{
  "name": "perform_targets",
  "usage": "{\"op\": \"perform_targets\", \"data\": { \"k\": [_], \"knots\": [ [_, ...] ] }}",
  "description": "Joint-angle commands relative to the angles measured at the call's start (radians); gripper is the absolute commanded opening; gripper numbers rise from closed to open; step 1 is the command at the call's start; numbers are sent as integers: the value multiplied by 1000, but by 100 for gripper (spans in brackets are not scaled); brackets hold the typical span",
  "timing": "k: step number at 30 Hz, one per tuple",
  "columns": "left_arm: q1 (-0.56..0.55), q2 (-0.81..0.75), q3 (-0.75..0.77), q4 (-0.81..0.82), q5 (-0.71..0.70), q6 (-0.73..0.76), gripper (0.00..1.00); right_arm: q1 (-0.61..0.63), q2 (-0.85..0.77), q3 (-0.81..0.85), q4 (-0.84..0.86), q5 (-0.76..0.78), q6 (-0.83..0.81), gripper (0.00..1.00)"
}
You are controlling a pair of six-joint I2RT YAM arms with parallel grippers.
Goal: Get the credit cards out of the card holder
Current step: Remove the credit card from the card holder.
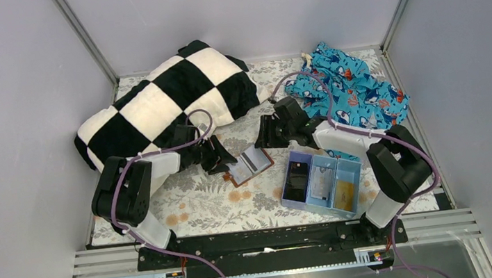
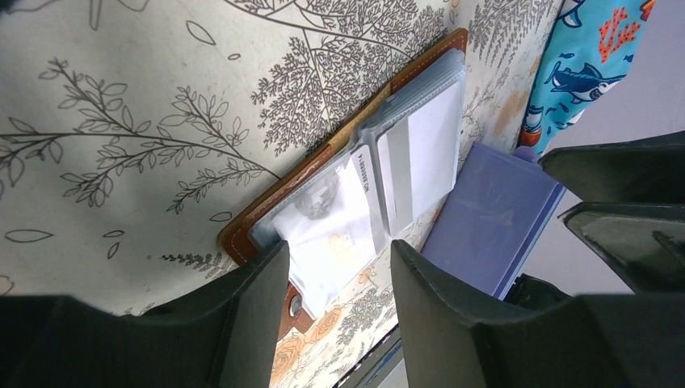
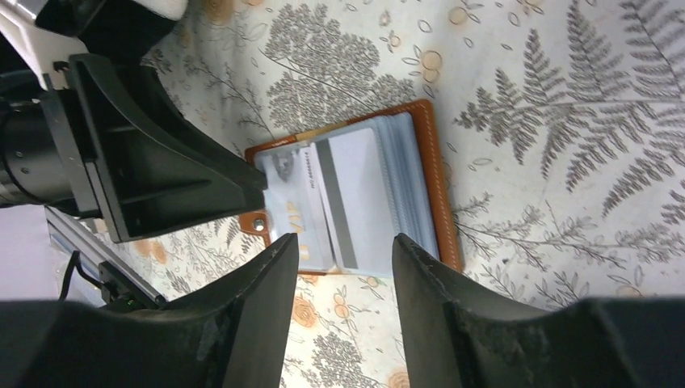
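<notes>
On the fern-printed counter (image 1: 202, 207), the card holder (image 1: 250, 166) lies spread open: brown leather with pale stitching, its clear sleeves showing a white card (image 3: 355, 202) with a grey stripe. It sits between the left end effector (image 1: 221, 158) and the right end effector (image 1: 265, 139). Both are released with fingers parted, and the left one's tip is at its edge.

Tight — left pincer (image 1: 222, 158), tray (image 1: 310, 206) flank card holder (image 1: 250, 165).

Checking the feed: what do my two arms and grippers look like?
Both the left arm and right arm have white links, bulky black joints and a purple cable looped outside. The left gripper and right gripper have matte black wedge-shaped fingers.
</notes>
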Motion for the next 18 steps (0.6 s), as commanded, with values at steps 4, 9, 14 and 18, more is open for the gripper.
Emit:
{"op": "perform_targets", "data": {
  "k": [4,9,14,18],
  "knots": [
    [-13,-81,-14,-72,-129,26,56,29,97,97,-27,-53,-47,37],
    [-52,-195,43,-136,-209,-9,57,29,172,144,-47,-62,-56,29],
    [-113,-213,30,-27,-186,-128,57,21,204,156,-47,-37,-53,29],
    [-163,-145,27,81,-154,-195,58,14,216,156,-45,-39,-51,30]
  ]
}}
